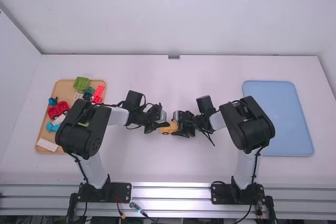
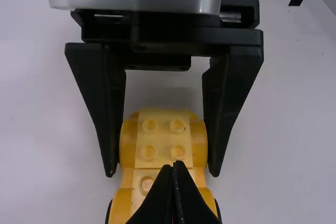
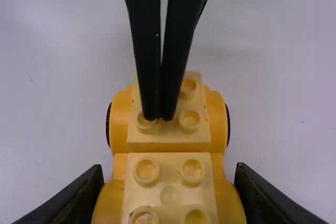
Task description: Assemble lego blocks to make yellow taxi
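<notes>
On your left, the wooden tray (image 1: 64,92) sits near the table's (image 1: 168,166) left edge. It carries the green block (image 1: 81,83) at its far edge, the red bricks (image 1: 98,94) by its far right corner, the red car piece (image 1: 56,110) toward its left edge and the white plate (image 1: 47,145) at its near left corner.

Moving right, your left gripper (image 2: 173,166) has its fingertips together, empty, over the studs at one end of the yellow taxi (image 3: 168,129). Whether they touch, you can't tell. The taxi is around the table's middle, about midway between its left and right edges.

Your right gripper (image 3: 169,174) is clamped on the sides of the taxi's other end. The step looks like pressing the block down tight: keep that clamp firm and level, center the joined fingertips between the studs, and push straight down in small, even presses. A slanted push could tip the body or skid off a stud.

Farthest right, the blue tray (image 1: 286,119) lies near the table's right edge.
</notes>
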